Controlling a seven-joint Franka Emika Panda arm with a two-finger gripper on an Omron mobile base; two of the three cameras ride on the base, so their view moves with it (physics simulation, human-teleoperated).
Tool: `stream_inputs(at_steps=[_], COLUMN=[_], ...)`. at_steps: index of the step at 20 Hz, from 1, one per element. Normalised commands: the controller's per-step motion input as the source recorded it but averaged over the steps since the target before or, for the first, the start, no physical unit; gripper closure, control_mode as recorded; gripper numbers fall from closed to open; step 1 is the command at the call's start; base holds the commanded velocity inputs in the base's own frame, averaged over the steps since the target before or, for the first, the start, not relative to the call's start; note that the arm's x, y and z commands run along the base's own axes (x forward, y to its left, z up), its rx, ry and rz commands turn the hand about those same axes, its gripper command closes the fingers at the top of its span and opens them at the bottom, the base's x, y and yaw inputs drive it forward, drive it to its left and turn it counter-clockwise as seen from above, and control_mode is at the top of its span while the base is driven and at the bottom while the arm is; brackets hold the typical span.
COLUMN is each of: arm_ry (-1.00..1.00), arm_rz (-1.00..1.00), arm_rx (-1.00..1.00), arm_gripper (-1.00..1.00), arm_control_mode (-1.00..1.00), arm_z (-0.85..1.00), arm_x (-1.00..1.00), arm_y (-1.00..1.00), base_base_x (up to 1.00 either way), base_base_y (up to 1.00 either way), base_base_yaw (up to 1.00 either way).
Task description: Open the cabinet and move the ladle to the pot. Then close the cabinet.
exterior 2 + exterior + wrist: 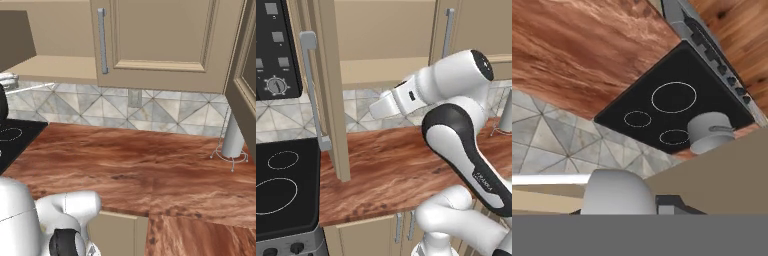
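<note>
- The jaws (629, 207) are apparently clamping the slim pale silvery-grey ladle (616, 192) near its bowl, thin handle running sideways.
- The plain grey cylindrical metal pot (709, 134) is standing well ahead of the jaws on the black cooktop (712, 85).

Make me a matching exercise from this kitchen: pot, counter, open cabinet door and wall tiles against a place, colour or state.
1. pot
2. counter
3. cabinet door
4. wall tiles

a. reddish-brown wood
b. swung open
c. standing on the black cooktop
d. pale grey, diamond pattern

Pairs: 1-c, 2-a, 3-b, 4-d
</note>
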Motion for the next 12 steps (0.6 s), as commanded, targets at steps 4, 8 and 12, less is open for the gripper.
stream_inputs(at_steps=[4,8,12], arm_ry=[0.09,0.14,0.1], arm_rz=[-0.22,-0.21,-0.23], arm_rx=[-0.14,-0.08,-0.02], arm_gripper=[1.0,1.0,1.0], arm_control_mode=[-1.0,-1.0,-1.0], arm_z=[-0.19,-0.34,-0.31], arm_x=[-0.24,0.0,0.0], arm_y=[-0.57,-0.58,-0.6], base_base_x=[0.0,0.0,0.0], base_base_y=[0.0,0.0,0.0], base_base_yaw=[0.0,0.0,0.0])
